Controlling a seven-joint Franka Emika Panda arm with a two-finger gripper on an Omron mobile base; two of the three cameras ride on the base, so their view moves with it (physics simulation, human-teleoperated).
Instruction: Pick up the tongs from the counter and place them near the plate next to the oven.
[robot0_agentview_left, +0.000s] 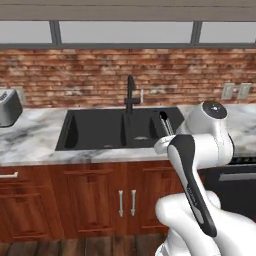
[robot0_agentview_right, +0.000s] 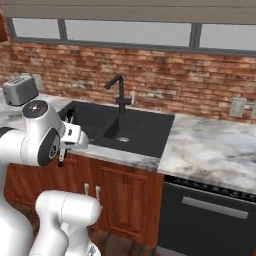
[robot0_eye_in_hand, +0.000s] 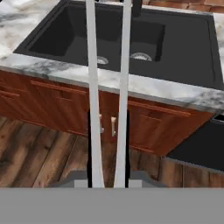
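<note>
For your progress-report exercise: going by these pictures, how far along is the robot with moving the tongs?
Done: the tongs are off the counter, shut in the gripper, their two silvery arms running up between the fingers over the sink. In hand: carrying them, with the gripper out in front of the cabinets. Left: taking them to the plate by the oven and setting them down.

Tongs (robot0_eye_in_hand: 107, 92): two slim silvery-white arms running bottom centre to top of hand view, hanging over counter (robot0_eye_in_hand: 153, 87) edge and floor.
</note>
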